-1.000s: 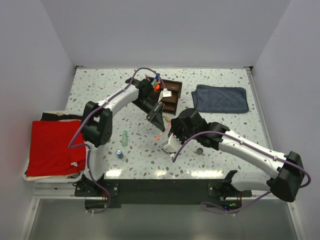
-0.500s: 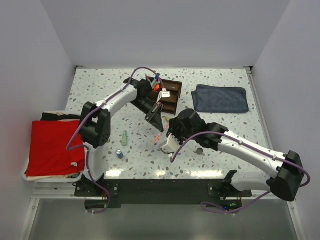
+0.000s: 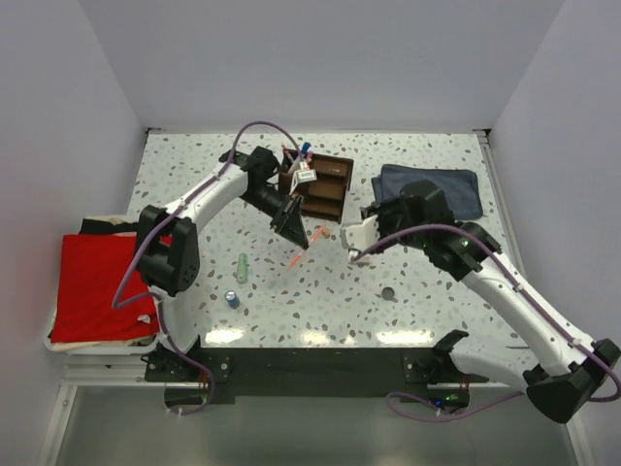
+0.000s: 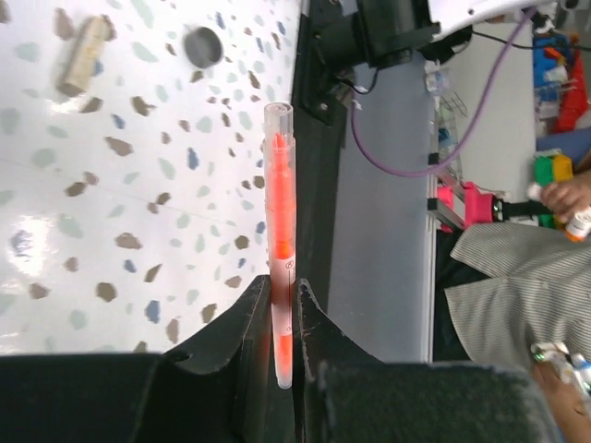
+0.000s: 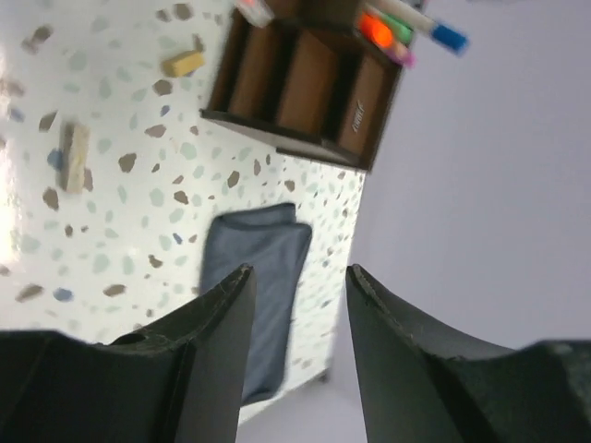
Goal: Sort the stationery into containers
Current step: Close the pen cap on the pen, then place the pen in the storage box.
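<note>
The left fingers (image 4: 247, 325) are clenched on an orange pen (image 4: 280, 231) with a clear cap, and most of its length sticks out past the tips. In the top view this arm hangs over the middle of the worktop (image 3: 194, 194), just on the near side of the desk organizer (image 3: 321, 185). The pen is off the surface and points toward the near edge.

The right fingers (image 5: 214, 343) are spread apart with nothing between them. They hover right of the organizer, beside the folded blue-grey cloth (image 3: 428, 191) that lies toward the far right corner.

The dark brown organizer sits close to the far edge, about midway along it. Its open compartments show in the right wrist view. Several pens (image 5: 406, 28) stand together in its end slot: orange, green, pink and a white one with a blue tip.

Loose on the worktop are a pale green tube (image 3: 242, 268) and a blue cylinder (image 3: 232, 298) in the near left part. The cylinder is the closer of the two to the near edge. A dark disc (image 3: 388, 291) lies right of the middle, toward the near edge. Two tan bits (image 5: 183, 63) lie on the surface near the organizer.

A red cloth (image 3: 97, 286) lies beyond the left edge
</note>
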`<state>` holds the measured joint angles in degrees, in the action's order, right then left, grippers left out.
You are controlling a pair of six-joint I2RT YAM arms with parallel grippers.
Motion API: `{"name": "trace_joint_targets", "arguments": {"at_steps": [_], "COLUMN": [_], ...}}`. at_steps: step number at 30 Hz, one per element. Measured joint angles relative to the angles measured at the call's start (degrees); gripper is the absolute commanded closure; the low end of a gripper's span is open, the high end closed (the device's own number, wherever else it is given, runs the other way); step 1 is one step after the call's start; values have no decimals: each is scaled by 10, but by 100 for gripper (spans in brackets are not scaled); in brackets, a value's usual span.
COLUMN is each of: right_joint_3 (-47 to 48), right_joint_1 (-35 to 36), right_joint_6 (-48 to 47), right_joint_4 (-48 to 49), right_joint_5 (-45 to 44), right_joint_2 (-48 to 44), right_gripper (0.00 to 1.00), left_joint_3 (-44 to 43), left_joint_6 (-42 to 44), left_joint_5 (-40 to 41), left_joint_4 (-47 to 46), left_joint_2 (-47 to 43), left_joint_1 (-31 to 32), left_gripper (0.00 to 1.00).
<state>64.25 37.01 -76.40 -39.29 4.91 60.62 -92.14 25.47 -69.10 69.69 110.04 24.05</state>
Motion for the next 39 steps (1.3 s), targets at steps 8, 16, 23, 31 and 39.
{"name": "trace_joint_targets", "arguments": {"at_steps": [8, 16, 23, 31, 39], "right_joint_3": [188, 145, 135, 135, 135], "right_joint_1": [-179, -210, -206, -193, -167], "right_joint_6": [490, 874, 1025, 1085, 1094], "right_joint_4": [85, 299, 472, 556, 569], "right_joint_5": [195, 385, 437, 443, 443], "right_joint_2": [150, 256, 273, 288, 305], "right_gripper": [53, 51, 50, 49, 63], "left_joint_3": [0, 91, 105, 105, 105], "left_joint_6": [-141, -465, -662, -701, -711], "left_joint_5": [33, 5, 0, 0, 0], "left_joint_4": [-217, -667, -916, -955, -963], "left_joint_2": [-9, -73, -78, -78, -78], "left_joint_1": [-51, -80, -79, -71, -54], "left_gripper": [100, 100, 100, 100, 100]}}
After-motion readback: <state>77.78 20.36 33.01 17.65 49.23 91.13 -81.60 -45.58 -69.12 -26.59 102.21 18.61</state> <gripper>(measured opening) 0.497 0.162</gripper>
